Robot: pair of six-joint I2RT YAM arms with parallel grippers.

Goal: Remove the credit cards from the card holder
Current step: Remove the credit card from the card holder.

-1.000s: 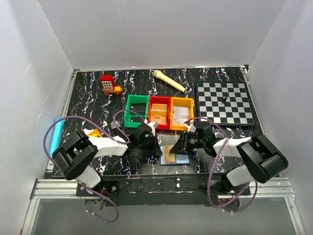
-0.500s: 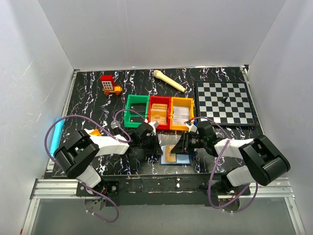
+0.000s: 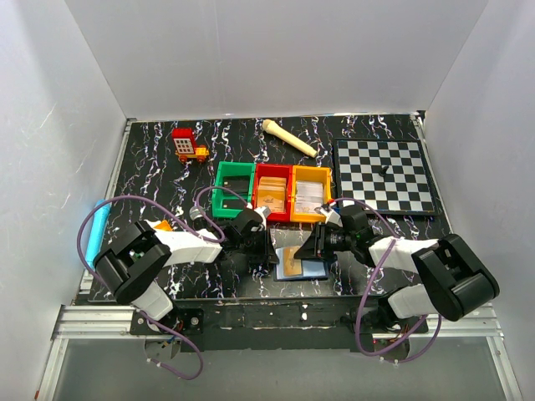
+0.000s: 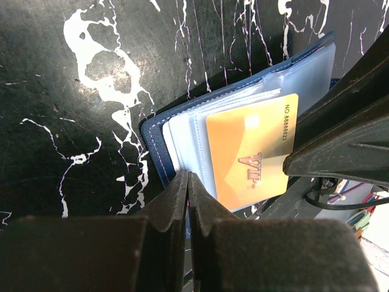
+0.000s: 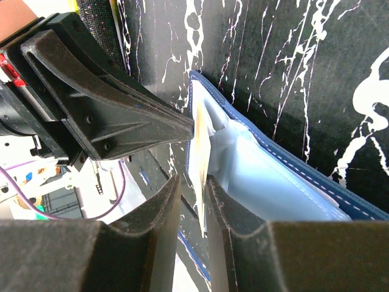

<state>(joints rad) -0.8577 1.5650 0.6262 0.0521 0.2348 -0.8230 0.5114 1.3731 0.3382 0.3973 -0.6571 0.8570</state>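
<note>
The card holder (image 3: pixel 311 269) lies open near the table's front edge, navy outside (image 4: pixel 153 139), pale blue sleeves inside (image 5: pixel 273 176). A gold VIP credit card (image 4: pixel 252 152) sticks halfway out of a clear sleeve. My left gripper (image 4: pixel 188 175) is shut on the holder's left edge, with a strip of blue between its fingers; from above it (image 3: pixel 272 251) sits left of the holder. My right gripper (image 5: pixel 194 182) comes in from the right (image 3: pixel 308 249). Its jaws straddle the card's free edge (image 5: pixel 200 155), the right finger against it and a gap on the left.
Behind the holder stand a green bin (image 3: pixel 234 188), a red bin (image 3: pixel 272 192) and an orange bin (image 3: pixel 311 194), the last two with cards inside. A chessboard (image 3: pixel 384 175) lies at the right. A wooden bone (image 3: pixel 289 138) and a red toy (image 3: pixel 188 144) lie at the back.
My right gripper has barely moved and its jaws have narrowed a little. The left gripper stays shut in place.
</note>
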